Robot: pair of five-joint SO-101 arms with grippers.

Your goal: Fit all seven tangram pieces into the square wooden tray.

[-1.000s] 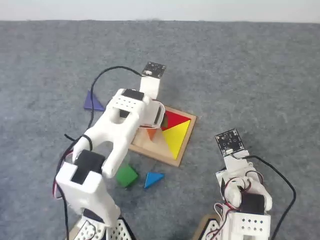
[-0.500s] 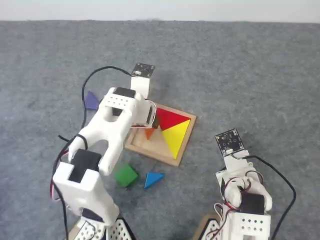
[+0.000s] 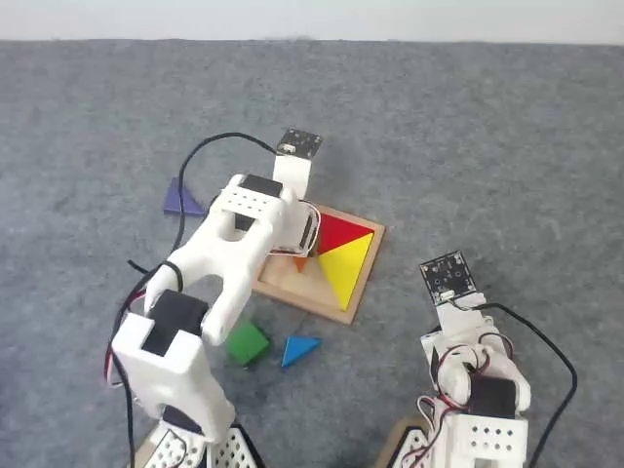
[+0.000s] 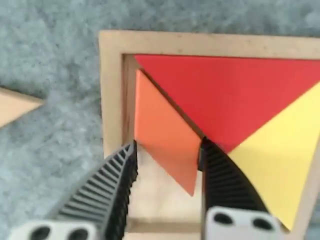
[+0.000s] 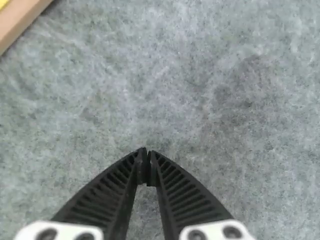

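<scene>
The square wooden tray (image 3: 322, 307) lies mid-table with a red triangle (image 3: 341, 232) and a yellow triangle (image 3: 346, 263) in it. In the left wrist view, my left gripper (image 4: 167, 147) hangs over the tray (image 4: 111, 90), its fingers closed against both sides of an orange parallelogram (image 4: 162, 135) that lies beside the red triangle (image 4: 225, 95) and the yellow triangle (image 4: 272, 170). Loose on the carpet are a purple triangle (image 3: 181, 198), a green square (image 3: 246, 342) and a blue triangle (image 3: 299, 349). My right gripper (image 5: 146, 172) is shut and empty over bare carpet.
A tan pointed piece (image 4: 15, 107) lies on the carpet just outside the tray. The right arm (image 3: 468, 380) stands folded at the front right, apart from the tray. A tray corner (image 5: 15, 20) shows in the right wrist view. Grey carpet covers the table.
The left arm swung a little to the left half a second ago and has come back right, over the tray. The right arm has not moved.
</scene>
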